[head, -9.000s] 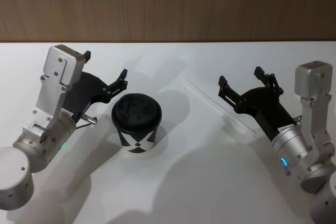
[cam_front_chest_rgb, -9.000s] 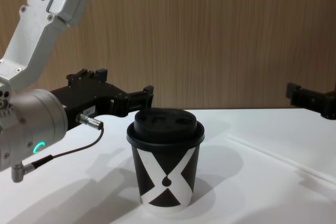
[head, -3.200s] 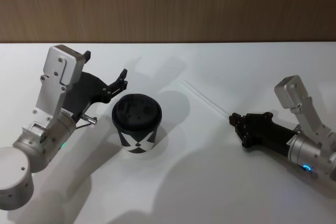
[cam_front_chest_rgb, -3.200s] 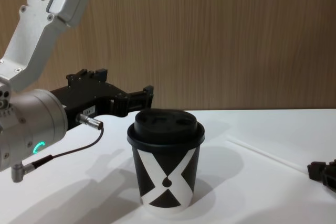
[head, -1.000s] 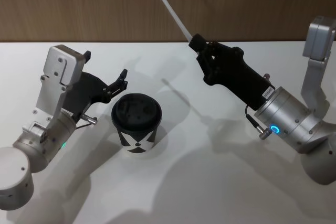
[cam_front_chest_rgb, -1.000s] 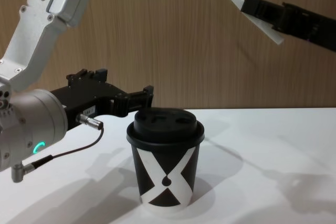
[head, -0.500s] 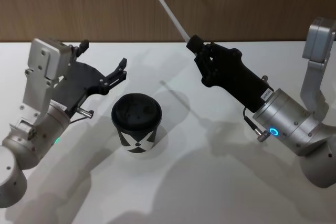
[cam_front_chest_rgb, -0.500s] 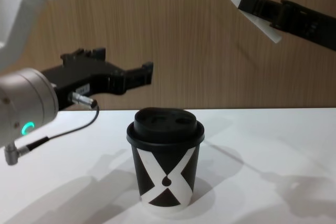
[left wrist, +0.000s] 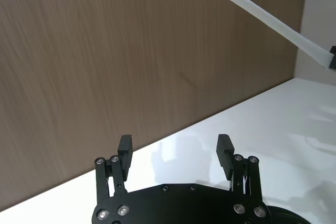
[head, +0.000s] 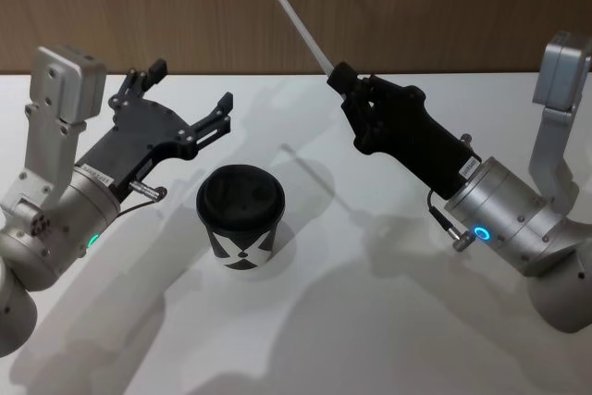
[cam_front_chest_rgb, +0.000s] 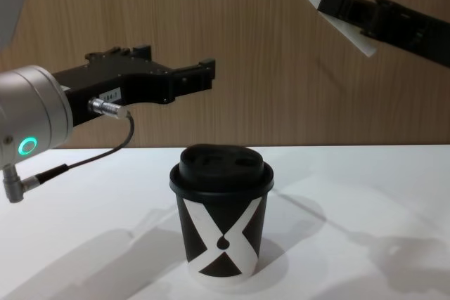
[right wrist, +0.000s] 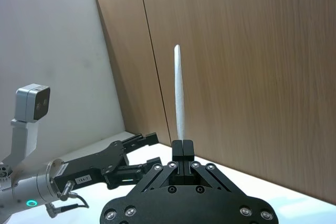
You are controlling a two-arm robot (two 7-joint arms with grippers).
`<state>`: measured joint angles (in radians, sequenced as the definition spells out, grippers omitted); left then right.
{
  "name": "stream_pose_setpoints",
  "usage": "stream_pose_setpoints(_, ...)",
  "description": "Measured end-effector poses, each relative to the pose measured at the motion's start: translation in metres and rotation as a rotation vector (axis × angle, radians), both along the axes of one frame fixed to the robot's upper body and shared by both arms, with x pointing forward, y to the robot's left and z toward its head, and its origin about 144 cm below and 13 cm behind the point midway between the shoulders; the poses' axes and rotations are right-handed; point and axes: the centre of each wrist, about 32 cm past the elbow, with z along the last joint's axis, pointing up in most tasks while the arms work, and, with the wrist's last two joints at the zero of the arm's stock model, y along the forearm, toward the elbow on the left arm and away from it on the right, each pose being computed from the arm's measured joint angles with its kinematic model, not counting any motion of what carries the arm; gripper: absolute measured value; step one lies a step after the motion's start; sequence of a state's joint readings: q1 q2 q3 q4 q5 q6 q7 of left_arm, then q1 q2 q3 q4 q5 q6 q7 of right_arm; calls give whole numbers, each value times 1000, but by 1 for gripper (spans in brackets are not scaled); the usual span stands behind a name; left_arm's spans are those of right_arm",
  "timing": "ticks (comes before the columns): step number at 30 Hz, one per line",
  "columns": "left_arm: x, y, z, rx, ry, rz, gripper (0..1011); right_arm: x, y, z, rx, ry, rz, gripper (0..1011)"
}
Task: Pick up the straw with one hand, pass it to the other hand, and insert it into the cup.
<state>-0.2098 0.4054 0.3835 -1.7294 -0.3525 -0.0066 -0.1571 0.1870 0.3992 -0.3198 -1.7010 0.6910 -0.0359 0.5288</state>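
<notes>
Handover step: the right claw (head: 340, 76) is closed on the straw (head: 287, 8) by its lower end, above the table's (head: 370, 321) far edge.
The left claw (head: 191, 85), wide open and empty, probably must next reach the shaft.

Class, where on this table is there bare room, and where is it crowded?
Bare: the table in front of the cup, and right of it below the right gripper. Crowded: left of it, beneath the left gripper.

A: Where's the straw (head: 287, 8)?
B: Clamped at its lower end by the right hand (head: 340, 76), slanting up over the white desk (head: 370, 321).
A: The left hand (head: 191, 85)?
B: Fingers spread, near the black cup (head: 240, 215).
</notes>
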Motion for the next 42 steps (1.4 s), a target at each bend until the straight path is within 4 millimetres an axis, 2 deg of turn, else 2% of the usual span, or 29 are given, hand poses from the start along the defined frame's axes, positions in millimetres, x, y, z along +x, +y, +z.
stream_pose_setpoints(18,23,7,5,-114,131,-192,1003,-1,1,0,2,0,1,1)
stream_pose_setpoints(29,34,12,9,-169,123,-293,1003,-1,1,0,2,0,1,1)
stream_pose_setpoints(42,38,18,9,-182,51,-348,1003,-1,1,0,2,0,1,1)
